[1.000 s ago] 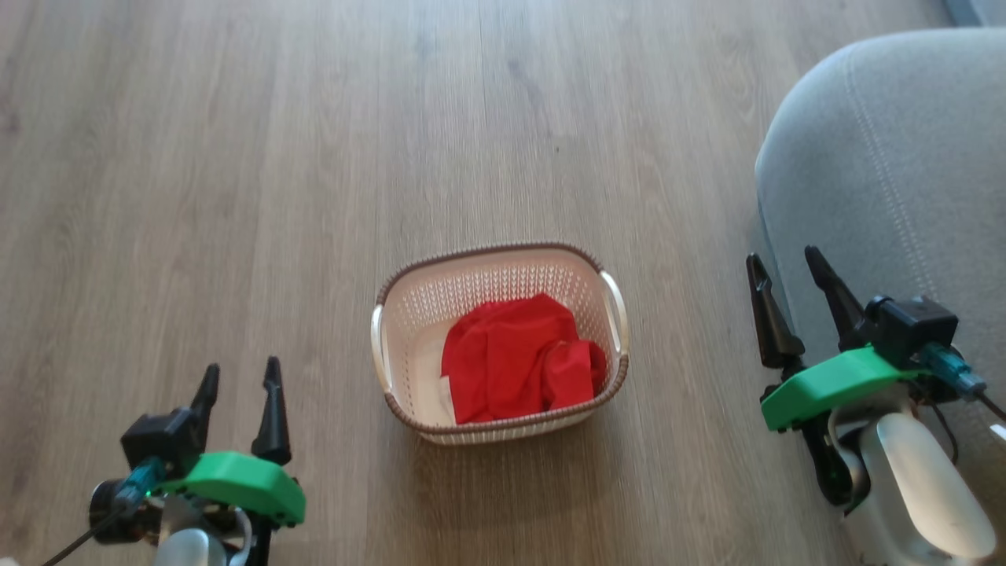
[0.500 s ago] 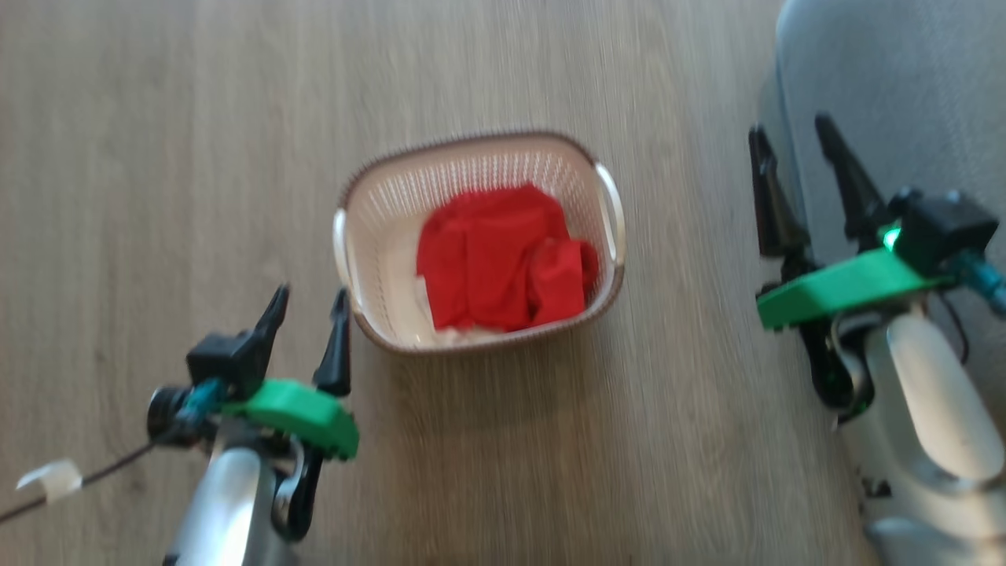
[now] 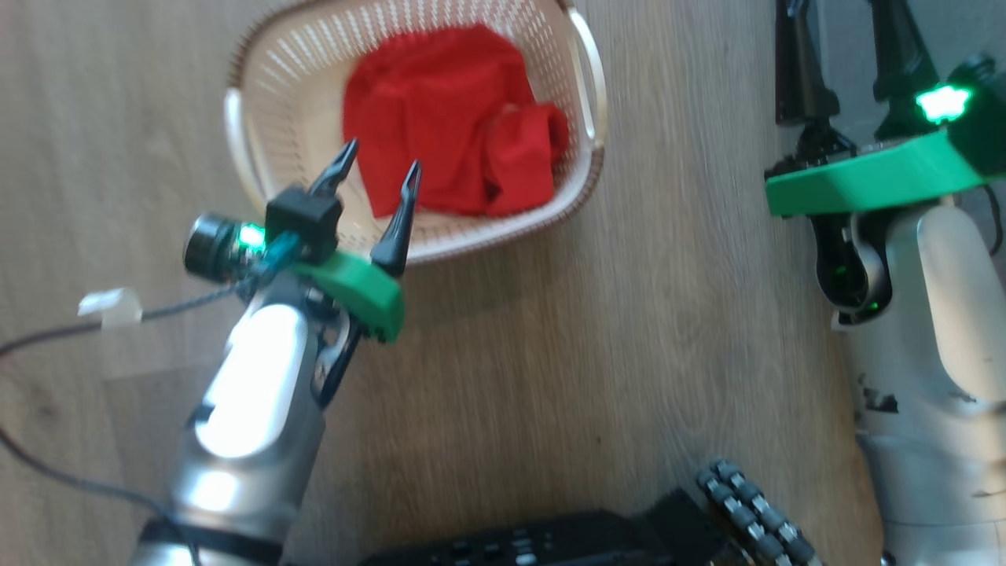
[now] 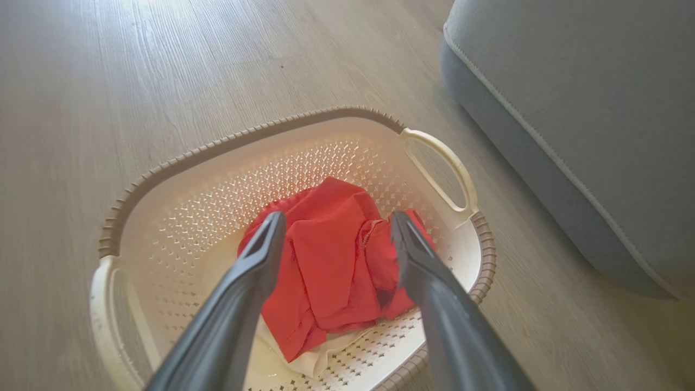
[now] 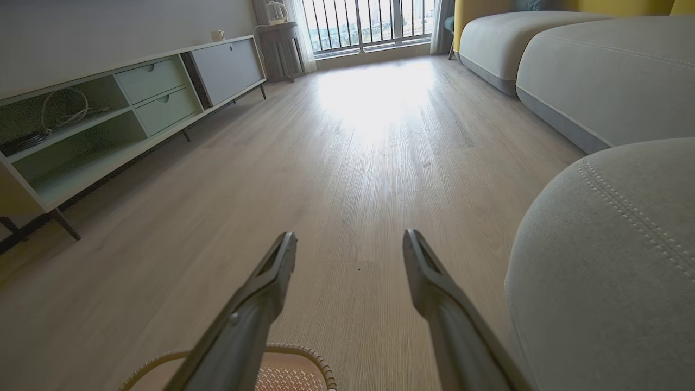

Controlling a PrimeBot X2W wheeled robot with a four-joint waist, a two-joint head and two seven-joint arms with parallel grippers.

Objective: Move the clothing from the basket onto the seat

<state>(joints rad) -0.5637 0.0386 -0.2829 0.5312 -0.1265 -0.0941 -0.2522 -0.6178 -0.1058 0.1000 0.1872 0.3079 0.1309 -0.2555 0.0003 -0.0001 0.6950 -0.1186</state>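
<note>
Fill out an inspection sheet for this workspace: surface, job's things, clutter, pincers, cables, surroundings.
Surface: pale wood floor, which the basket stands on.
Job's things: cream perforated basket with a brown rim, holding the crumpled red clothing, with some white fabric under it. The grey seat is beside the basket, with nothing on the part in view.
Clutter: nothing seen.
Pincers: left pincer is open above the basket, its fingers framing the clothing. No contact visible. Right pincer is open over the floor next to the seat and holds nothing.
Cables: dark cable with a white tag trails from the left wrist.
Surroundings: low sideboard, barred window, more sofa sections.
</note>
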